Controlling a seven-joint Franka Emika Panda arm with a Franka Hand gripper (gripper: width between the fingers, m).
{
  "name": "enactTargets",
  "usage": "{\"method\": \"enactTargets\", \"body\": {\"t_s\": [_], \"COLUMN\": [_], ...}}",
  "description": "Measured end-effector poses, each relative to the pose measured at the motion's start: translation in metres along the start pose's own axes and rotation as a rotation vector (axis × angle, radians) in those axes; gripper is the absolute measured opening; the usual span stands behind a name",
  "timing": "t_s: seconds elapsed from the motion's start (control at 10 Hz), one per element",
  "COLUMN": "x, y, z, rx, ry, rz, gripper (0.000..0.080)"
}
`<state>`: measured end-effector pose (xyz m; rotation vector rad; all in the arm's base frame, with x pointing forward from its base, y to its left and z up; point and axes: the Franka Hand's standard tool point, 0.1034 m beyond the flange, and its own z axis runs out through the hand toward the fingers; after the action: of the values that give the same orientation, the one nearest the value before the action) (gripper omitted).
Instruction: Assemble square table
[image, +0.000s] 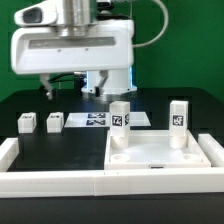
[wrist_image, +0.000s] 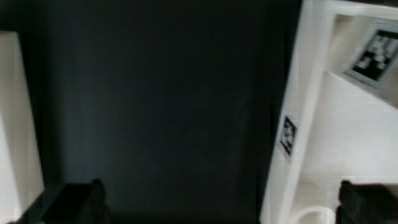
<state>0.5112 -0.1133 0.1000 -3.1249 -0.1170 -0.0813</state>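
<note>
Exterior view, clock centred on marker board (image: 97, 119): outer loose leg (image: 27, 122) and inner loose leg (image: 54, 121) on counter (image: 190, 100) at nine, table top (image: 165, 152) at five carrying eleven o'clock leg (image: 120, 115) and one o'clock leg (image: 178, 113) upright on its far corners, border rail (image: 50, 182) at seven.

Rear: plain green wall (image: 185, 50), flat, spanning full width of exterior view. Work surface: matte black table (image: 70, 150), meeting wall along straight edge; same table (wrist_image: 160, 110) fills middle of wrist view, dark. Light: even, diffuse; shadows soft, faint sheen on tabletop.
</note>
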Motion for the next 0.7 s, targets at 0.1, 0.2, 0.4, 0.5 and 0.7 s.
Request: {"method": "enactTargets", "body": {"t_s": [0.1, 0.2, 0.4, 0.5, 0.7], "x": [-0.0034, -0.0028, -0.0027, -0.0026, -0.0123], "y": [0.0112, 0.0090, 0.0078, 0.0076, 0.0094], "z": [0.0036, 0.0037, 0.0041, 0.0042, 0.0122], "rx": [-0.006, -0.005, -0.005, -0.005, -0.005], "ry": [0.000, 0.000, -0.001, -0.001, -0.008], "rz": [-0.010, -0.011, -0.017, -0.017, -0.007], "gripper": [0.0649, 0.0649, 0.0649, 0.0649, 0.0649]}}
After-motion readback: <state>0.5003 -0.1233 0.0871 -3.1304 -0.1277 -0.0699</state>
